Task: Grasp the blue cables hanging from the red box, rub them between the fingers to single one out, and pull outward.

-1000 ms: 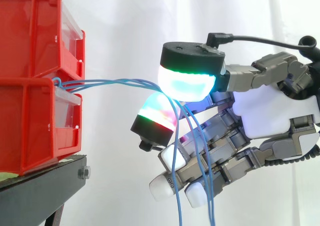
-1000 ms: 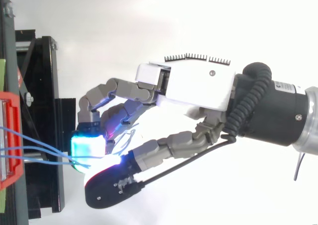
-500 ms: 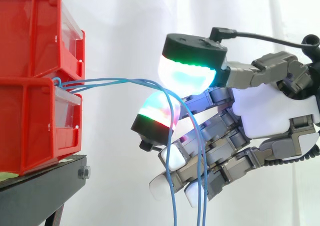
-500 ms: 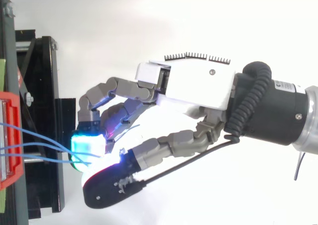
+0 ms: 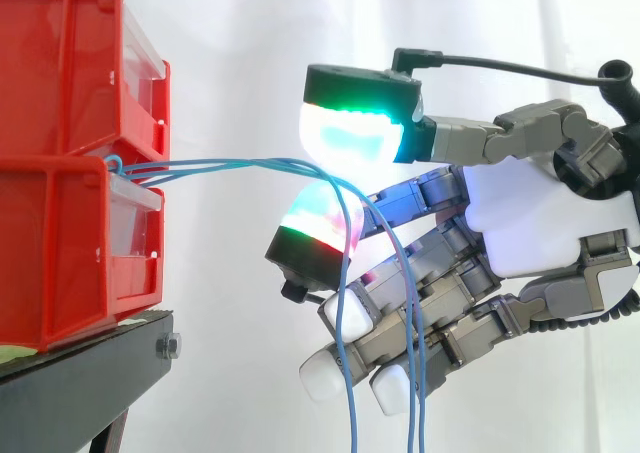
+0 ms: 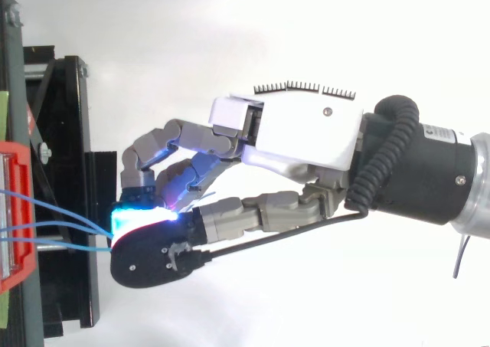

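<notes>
Finding: the hand (image 5: 540, 223) is closed on the blue cables (image 5: 230, 162), with the thumb pad (image 5: 350, 133) set over a curled fingertip pad (image 5: 315, 223) and several strands between them. The cables run nearly level from the red box (image 5: 60, 253) to the pinch, then drop loose past the lower fingers. In my judgement no strand is singled out yet. I would keep the grip light and slide thumb across pad so the strands roll apart. Then I would firm up on one and draw straight and slowly away from the box.
</notes>
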You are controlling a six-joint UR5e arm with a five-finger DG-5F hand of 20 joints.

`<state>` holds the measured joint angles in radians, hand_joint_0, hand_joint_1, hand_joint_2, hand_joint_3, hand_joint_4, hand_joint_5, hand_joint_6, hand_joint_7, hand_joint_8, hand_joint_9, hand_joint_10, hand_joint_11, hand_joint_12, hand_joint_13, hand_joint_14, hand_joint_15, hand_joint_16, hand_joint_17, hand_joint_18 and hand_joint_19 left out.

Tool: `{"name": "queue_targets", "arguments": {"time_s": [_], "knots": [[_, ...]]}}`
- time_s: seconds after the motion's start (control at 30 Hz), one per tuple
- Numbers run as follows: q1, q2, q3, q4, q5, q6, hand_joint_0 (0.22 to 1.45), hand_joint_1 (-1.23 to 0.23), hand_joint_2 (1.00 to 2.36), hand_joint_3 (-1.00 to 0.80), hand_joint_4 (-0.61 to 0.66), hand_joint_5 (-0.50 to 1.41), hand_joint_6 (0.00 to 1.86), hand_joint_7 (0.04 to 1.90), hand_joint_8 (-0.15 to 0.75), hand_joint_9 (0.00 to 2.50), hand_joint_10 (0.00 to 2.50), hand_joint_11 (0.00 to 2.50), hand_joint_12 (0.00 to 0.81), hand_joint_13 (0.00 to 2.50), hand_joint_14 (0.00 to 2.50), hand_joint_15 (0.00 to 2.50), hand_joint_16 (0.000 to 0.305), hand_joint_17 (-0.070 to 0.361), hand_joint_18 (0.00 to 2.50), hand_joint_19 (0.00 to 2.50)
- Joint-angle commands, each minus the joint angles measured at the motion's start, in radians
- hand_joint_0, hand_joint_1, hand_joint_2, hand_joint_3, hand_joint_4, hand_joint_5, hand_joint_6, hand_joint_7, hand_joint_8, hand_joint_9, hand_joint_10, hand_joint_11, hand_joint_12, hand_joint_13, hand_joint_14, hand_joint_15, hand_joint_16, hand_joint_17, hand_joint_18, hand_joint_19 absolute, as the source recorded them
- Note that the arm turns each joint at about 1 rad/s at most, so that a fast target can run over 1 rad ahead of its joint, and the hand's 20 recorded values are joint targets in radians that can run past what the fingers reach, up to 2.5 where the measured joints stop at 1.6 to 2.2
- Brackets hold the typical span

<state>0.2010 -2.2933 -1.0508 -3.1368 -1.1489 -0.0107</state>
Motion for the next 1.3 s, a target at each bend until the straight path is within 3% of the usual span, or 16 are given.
{"name": "queue_targets", "arguments": {"time_s": [0.0,0.2,0.57,0.83,1.27], "knots": [[0.001,0.0,0.0,0.0,0.0,-0.002,0.6,-0.58,1.02,-0.31,0.2,-0.15,0.84,1.14,0.347,0.86,0.01,0.55,0.355,0.73,0.01,0.44,0.046,0.104,0.6,0.62],[0.001,0.0,0.0,0.0,0.0,-0.002,0.61,-0.82,1.02,-0.24,0.19,-0.17,0.85,1.17,0.335,0.8,0.01,0.56,0.353,0.71,0.02,0.44,0.046,0.105,0.6,0.6],[0.001,0.0,0.0,0.0,0.0,-0.002,0.68,-0.88,1.01,-0.36,0.15,-0.2,0.88,1.1,0.32,0.74,0.01,0.55,0.349,0.69,0.01,0.43,0.047,0.105,0.59,0.58],[0.003,0.0,0.0,0.0,0.0,-0.002,0.69,-0.88,1.01,-0.39,0.16,-0.2,0.88,1.08,0.315,0.73,0.01,0.55,0.346,0.68,0.01,0.43,0.046,0.104,0.58,0.58],[0.003,0.0,0.0,0.0,0.002,0.0,0.6,-0.73,1.01,-0.32,0.14,-0.17,0.85,1.16,0.305,0.79,0.01,0.52,0.346,0.7,0.01,0.43,0.047,0.105,0.58,0.62]]}}
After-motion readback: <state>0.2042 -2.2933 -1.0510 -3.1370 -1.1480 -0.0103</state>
